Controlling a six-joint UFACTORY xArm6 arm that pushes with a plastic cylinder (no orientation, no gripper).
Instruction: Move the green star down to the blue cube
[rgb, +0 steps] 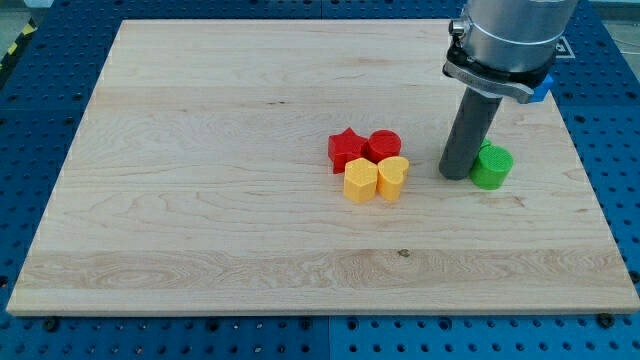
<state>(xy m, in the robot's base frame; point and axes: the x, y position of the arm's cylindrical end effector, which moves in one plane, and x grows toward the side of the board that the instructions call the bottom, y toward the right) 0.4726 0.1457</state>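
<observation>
The green block (492, 167) sits on the wooden board at the view's right; its outline looks rounded and I cannot make out its exact shape. My tip (455, 176) stands right against the green block's left side and hides its left edge. Only a corner of a blue block (542, 91) shows, above the green block toward the view's top right, mostly hidden behind the arm's metal flange.
A tight cluster lies left of my tip: a red star (346, 149), a red cylinder (384, 146), a yellow hexagon (360, 181) and a yellow heart (393, 177). The board's right edge (585, 170) runs close to the green block.
</observation>
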